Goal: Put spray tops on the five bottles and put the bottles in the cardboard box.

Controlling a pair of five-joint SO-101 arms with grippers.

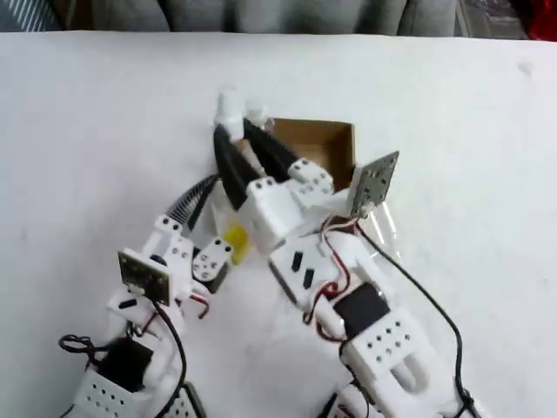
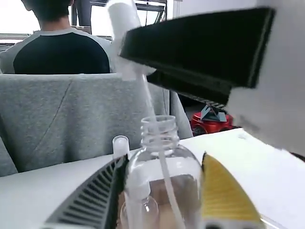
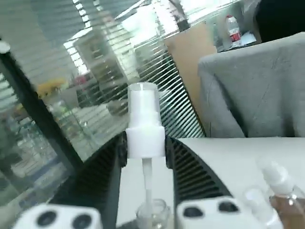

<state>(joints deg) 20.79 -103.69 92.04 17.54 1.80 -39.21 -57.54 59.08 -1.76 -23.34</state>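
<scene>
A clear bottle (image 2: 159,167) with an uncapped neck stands upright between the ribbed black and yellow fingers of my left gripper (image 2: 159,191), which is shut on it. Just above it my right gripper (image 3: 145,143) is shut on a white spray top (image 3: 144,129). The top's thin tube (image 2: 155,124) runs down through the bottle's neck (image 3: 152,212) into the bottle, and the cap itself sits above the neck. In the high view both grippers meet left of the cardboard box (image 1: 326,139), the right gripper (image 1: 239,131) above the left gripper (image 1: 222,209).
Capped bottles (image 3: 271,174) stand close beside the held one, and another spray top (image 2: 120,143) pokes up just behind it. The white table (image 1: 104,113) spreads wide on both sides. A grey sofa back (image 2: 57,119) lies beyond the table's far edge.
</scene>
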